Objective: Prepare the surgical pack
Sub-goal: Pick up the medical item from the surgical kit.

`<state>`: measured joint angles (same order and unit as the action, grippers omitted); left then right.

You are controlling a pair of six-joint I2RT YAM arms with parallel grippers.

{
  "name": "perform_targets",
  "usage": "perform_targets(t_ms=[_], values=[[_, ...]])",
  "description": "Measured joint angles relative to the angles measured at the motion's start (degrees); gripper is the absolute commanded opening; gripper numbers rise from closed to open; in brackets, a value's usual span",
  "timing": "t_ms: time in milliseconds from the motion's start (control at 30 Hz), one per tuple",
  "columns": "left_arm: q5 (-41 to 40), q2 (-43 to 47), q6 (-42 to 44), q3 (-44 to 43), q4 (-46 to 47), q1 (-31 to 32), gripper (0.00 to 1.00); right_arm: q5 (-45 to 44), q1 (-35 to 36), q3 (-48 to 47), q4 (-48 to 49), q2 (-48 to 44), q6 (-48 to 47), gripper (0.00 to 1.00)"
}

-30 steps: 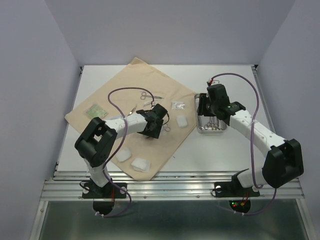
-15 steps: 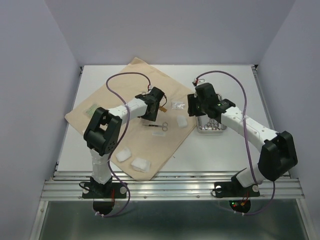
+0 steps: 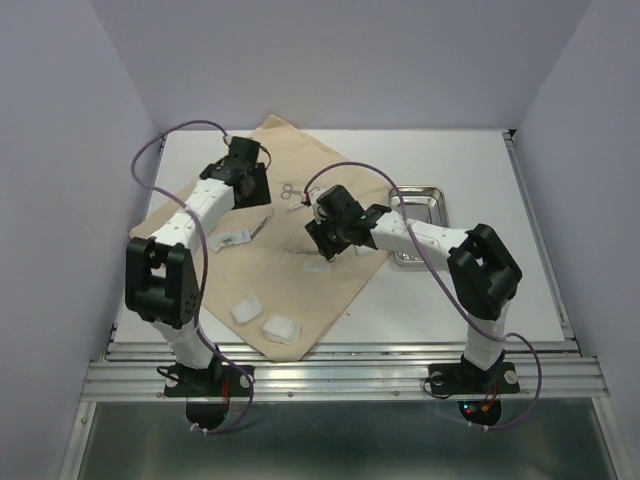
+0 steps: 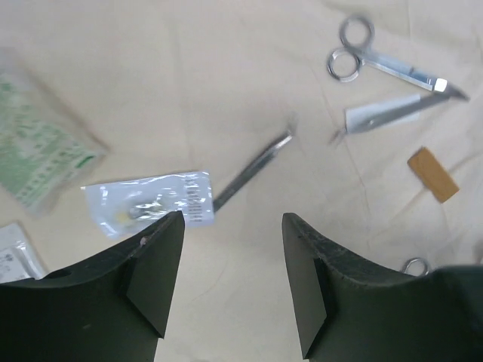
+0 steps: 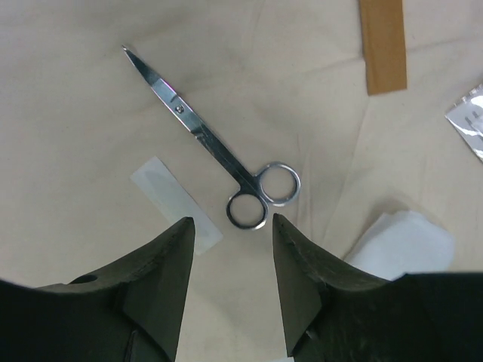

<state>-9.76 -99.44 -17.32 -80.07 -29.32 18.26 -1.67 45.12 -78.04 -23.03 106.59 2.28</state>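
R claw apart, empty; scissors just ahead could skid or drag cloth if pinched off-centre. L claw apart too, empty.

Scissors on cloth; tray to its right

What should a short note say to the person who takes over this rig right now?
Left gripper: open, empty, above the large beige woven cloth sheet, near a clear plastic packet and thin steel forceps.
Right gripper: open, empty, just above the silver scissors; a white gauze pad lies beside them.
The small rectangular steel tray stands on the table, right of the cloth.
Done: instruments and pads lie spread on the cloth.
To do, as I judge: arrange them and wrap the pack.
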Motion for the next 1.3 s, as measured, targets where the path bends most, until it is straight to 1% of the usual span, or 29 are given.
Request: perform_targets(t_ms=[100,267,467,633,700,833,933,1033,1100,1133,1167,1300], values=[[1.14,7.17,-1.38,0.0,-0.92,-6.19,0.66,1.29,0.44,-3.63,0.48,4.37,-2.47,0.51],[2.27,13.73,-2.49,0.81,-1.9,-10.84,0.66,3.3,0.68,-9.05,0.28,10.45,-5.29,0.51],[3.76,14.53,-2.56,2.93,-3.61,-12.83,0.66,5.81,0.7,-12.96,-0.22,15.06,-6.82,0.5],[4.31,14.53,-2.54,3.61,-4.33,-13.7,0.66,6.99,0.81,-13.64,-0.55,16.41,-7.08,0.49],[4.46,14.53,-2.51,3.61,-4.31,-13.86,0.66,7.08,0.83,-13.64,-0.55,16.46,-7.06,0.47],[4.79,14.53,-2.49,3.61,-4.31,-13.86,0.66,6.84,0.94,-13.64,-0.57,16.46,-7.17,0.37],[4.83,14.53,-2.47,3.61,-4.33,-13.88,0.66,5.79,1.44,-13.64,-0.57,16.61,-7.48,0.34],[4.87,14.53,-2.47,3.61,-4.33,-13.86,0.66,4.42,2.27,-13.79,-0.52,16.79,-7.74,0.26],[4.94,14.53,-2.47,3.61,-4.33,-13.86,0.66,3.85,2.64,-13.79,-0.52,16.79,-7.76,0.23],[5.03,14.53,-2.47,3.61,-4.35,-13.86,0.66,3.69,2.75,-13.79,-0.52,16.79,-7.65,0.17],[5.07,14.53,-2.47,3.61,-4.33,-13.88,0.66,3.56,2.82,-13.81,-0.55,16.79,-7.61,0.14],[5.31,14.53,-2.47,3.61,-4.33,-13.86,0.66,1.53,2.97,-13.86,-0.79,16.52,-7.37,0.11]])
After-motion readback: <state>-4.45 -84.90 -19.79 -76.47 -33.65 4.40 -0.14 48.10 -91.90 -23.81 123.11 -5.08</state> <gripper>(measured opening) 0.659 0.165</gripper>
